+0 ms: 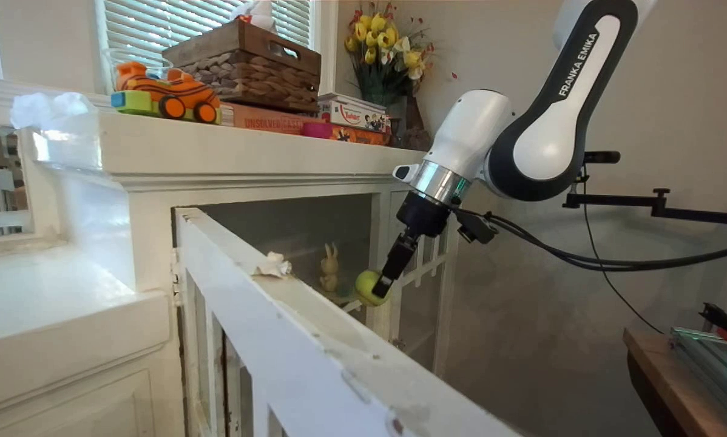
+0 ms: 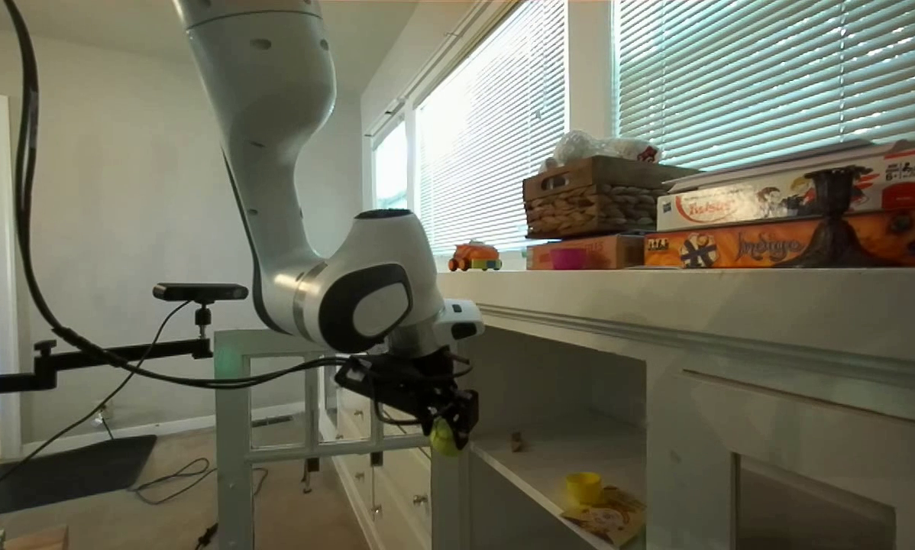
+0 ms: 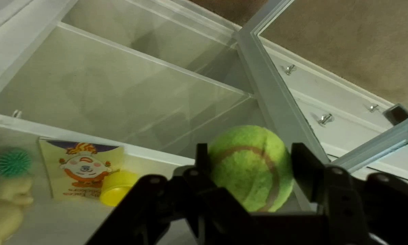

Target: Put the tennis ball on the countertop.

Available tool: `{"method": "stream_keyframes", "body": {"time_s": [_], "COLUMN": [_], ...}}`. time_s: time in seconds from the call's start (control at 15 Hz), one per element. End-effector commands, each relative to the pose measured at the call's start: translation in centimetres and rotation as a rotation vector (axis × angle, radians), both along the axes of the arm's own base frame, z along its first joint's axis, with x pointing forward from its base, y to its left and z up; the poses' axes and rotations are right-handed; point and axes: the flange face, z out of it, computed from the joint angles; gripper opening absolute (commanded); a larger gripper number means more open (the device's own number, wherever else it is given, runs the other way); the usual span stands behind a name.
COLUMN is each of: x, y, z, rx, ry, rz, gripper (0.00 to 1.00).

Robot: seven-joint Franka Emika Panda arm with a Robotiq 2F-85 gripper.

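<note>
The yellow-green tennis ball [image 1: 367, 286] is held between the fingers of my gripper [image 1: 383, 285], just outside the open cabinet. It also shows at the fingertips in an exterior view [image 2: 443, 438]. In the wrist view the ball [image 3: 251, 170] fills the space between the two black fingertips of the gripper [image 3: 250, 149], which are on either side of it. The white countertop [image 1: 254, 150] runs along the top of the cabinet, higher than the ball and gripper. It also shows in an exterior view [image 2: 702, 294].
On the countertop are an orange toy [image 1: 169, 94], a woven basket [image 1: 266, 76], game boxes [image 2: 771, 237] and yellow flowers [image 1: 382, 39]. Open glass-paned doors [image 1: 315, 321] stick out in front. The cabinet shelf holds a yellow cup [image 2: 583, 487] and a rabbit figure [image 1: 329, 267].
</note>
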Motion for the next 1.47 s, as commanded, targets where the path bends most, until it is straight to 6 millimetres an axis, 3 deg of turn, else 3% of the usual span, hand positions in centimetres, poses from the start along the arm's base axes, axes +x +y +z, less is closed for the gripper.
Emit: {"method": "stream_keyframes", "body": {"time_s": [0.0, 0.27, 0.33, 0.4, 0.6, 0.67, 1.07, 1.4], "x": [-1.3, -1.8, -0.9, -1.0, -1.0, -1.0, -1.1, -1.2], "y": [-1.4, -1.9, -1.9, -2.0, -2.1, -2.0, -2.9, -3.5], "z": [1.9, 2.6, 2.0, 2.1, 1.9, 1.9, 2.6, 5.0], "rx": [-0.048, -0.035, -0.007, -0.006, -0.004, -0.004, -0.012, -0.065], "ry": [-0.010, 0.001, -0.011, -0.011, -0.008, -0.008, 0.122, 0.187], "rz": [0.012, 0.015, -0.001, -0.004, -0.005, -0.005, -0.033, -0.032], "gripper": [0.37, 0.37, 0.37, 0.62, 0.62, 0.37, 0.37, 0.37]}}
